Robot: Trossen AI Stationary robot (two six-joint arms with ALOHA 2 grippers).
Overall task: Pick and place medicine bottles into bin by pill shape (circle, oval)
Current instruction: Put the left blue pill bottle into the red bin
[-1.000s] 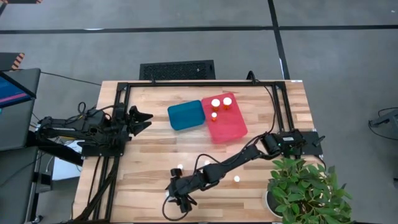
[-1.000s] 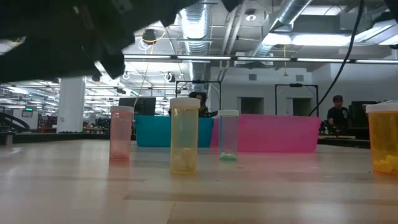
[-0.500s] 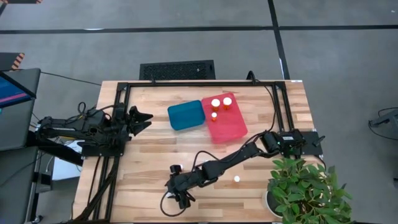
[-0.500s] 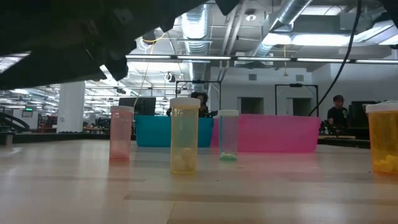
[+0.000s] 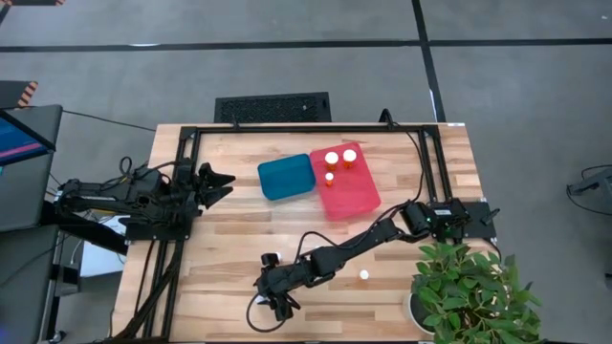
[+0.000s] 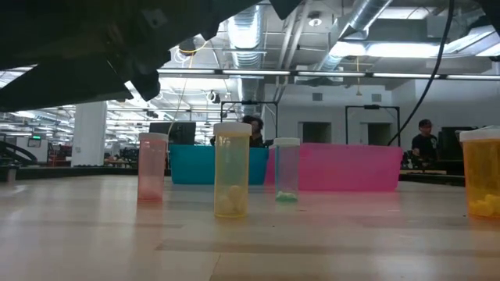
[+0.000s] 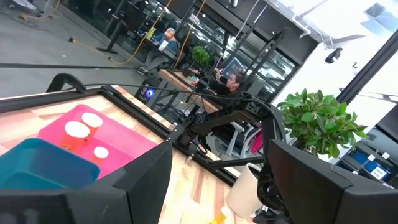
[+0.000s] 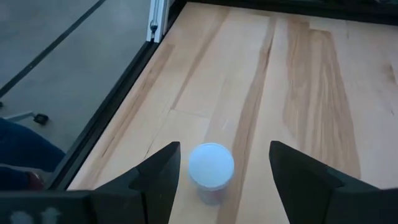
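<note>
My right gripper [image 5: 277,306] [image 8: 222,152] hangs open near the table's near edge. Its two fingers stand on either side of a small upright bottle with a round white cap [image 8: 211,165], above it and apart from it. The low view shows three bottles standing on their bases: a pinkish one [image 6: 152,168], a yellow one [image 6: 232,169] and a clear one [image 6: 287,169], plus an orange one [image 6: 480,173] at the picture's right edge. One more cap [image 5: 364,275] shows on the table. My left gripper [image 5: 218,182] [image 7: 219,149] waits open at the table's left side.
A blue bin [image 5: 287,177] and a pink bin [image 5: 356,199] stand side by side at the far middle. Three white-capped bottles [image 5: 338,161] stand in the pink bin. A potted plant [image 5: 469,291] stands at the near right corner. Black frame rails [image 5: 172,239] run along the left side.
My right arm has shifted a little toward the table's far edge. It now covers a white cap that showed beside it in the high view. Since then it has kept still.
</note>
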